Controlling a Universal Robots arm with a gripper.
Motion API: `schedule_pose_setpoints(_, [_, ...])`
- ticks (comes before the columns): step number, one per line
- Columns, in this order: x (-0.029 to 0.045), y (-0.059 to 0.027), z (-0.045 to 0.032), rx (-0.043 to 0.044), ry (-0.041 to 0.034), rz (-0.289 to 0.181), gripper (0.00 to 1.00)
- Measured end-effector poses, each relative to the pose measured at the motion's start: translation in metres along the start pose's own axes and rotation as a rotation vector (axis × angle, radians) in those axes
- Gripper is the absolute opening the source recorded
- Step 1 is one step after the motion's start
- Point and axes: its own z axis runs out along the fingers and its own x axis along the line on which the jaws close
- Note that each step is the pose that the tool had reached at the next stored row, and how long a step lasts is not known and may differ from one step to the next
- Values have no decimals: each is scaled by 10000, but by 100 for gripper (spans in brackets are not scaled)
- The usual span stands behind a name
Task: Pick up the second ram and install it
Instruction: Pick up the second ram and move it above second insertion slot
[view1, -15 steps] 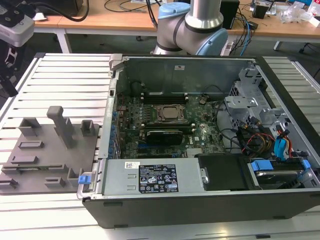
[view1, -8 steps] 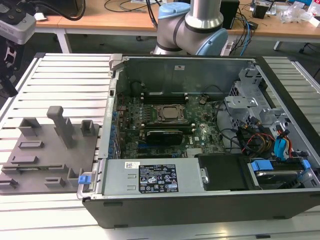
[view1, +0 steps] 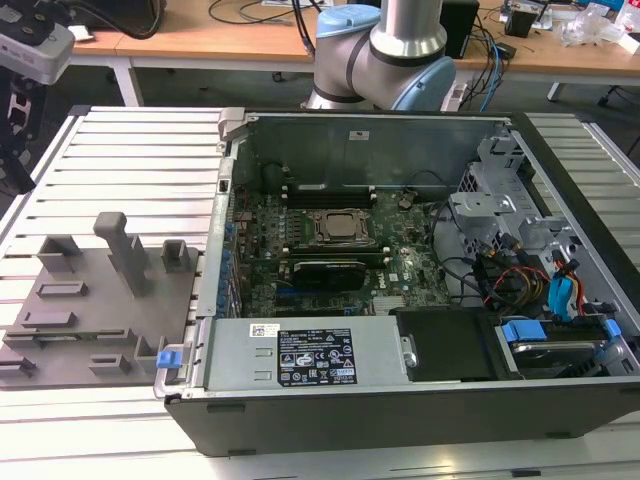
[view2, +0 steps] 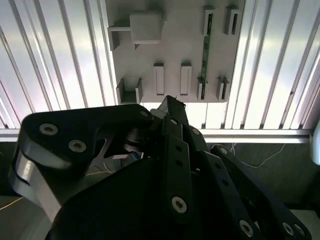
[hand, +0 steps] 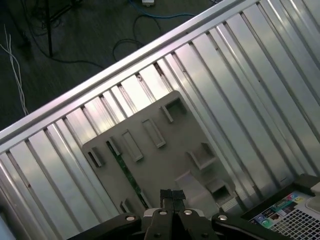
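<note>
Cradling the second ram (view2: 205, 50), a fixture (view2: 175, 47) tops the ribbed table (view2: 60, 65).

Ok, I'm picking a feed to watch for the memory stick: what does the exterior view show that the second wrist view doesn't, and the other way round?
Exterior view: the open black computer case, its green motherboard and the grey-blue arm base.
Second wrist view: the slim green circuit-board stick seated between brackets.
Both: the grey slotted holder plate on the ribbed metal table, and the black gripper.
</note>
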Motion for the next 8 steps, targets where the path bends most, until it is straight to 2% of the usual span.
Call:
schedule_pose_setpoints(5, [0, 0, 0, -9, 17, -371, 11])
schedule_pose_setpoints(8, [0, 0, 0, -19, 37, -807, 11])
